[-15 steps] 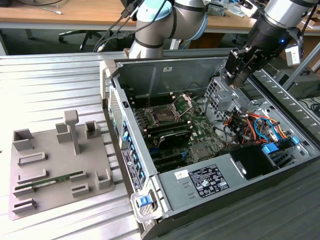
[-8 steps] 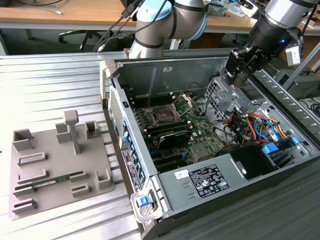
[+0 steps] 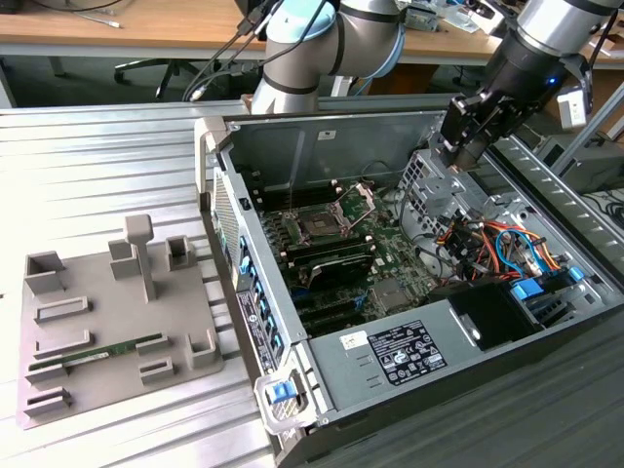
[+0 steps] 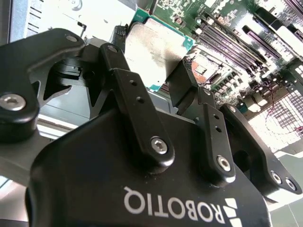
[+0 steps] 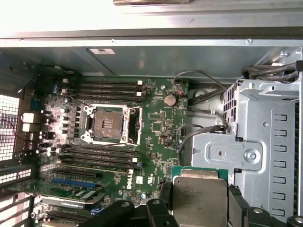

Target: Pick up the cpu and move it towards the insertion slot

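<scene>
Silvery cpu (image 5: pixel 199 201) half hidden between hand (image 5: pixel 198 208) fingers (image 4: pixel 189 85).

The cpu (image 5: pixel 199 198), a flat square chip with a dull silvery lid and thin green edge, is pinched at two opposite sides, off any surface, above the motherboard (image 5: pixel 161 118). On that motherboard the insertion slot (image 5: pixel 108 124) lies open: a dark square socket framed in silver metal, well apart from the cpu, between two banks of long black slots.
</scene>
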Available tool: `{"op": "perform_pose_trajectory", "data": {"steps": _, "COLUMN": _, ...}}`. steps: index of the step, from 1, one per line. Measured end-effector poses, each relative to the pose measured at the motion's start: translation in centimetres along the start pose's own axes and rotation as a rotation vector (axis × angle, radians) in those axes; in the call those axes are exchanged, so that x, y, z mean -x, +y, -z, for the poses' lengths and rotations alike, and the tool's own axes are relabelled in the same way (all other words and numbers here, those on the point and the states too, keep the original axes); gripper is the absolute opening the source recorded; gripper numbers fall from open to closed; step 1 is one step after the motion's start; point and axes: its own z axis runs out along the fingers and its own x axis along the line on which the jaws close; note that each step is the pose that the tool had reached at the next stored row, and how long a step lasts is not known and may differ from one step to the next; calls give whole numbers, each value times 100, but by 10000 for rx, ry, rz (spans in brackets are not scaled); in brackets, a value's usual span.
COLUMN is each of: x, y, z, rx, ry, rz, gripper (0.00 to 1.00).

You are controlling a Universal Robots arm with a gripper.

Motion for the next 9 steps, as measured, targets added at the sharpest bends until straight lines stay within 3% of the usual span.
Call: {"op": "perform_pose_trajectory", "data": {"steps": 9, "x": 11, "y": -1, "z": -5, "rx": 0, "ry": 0, "rz": 0, "gripper": 55}}
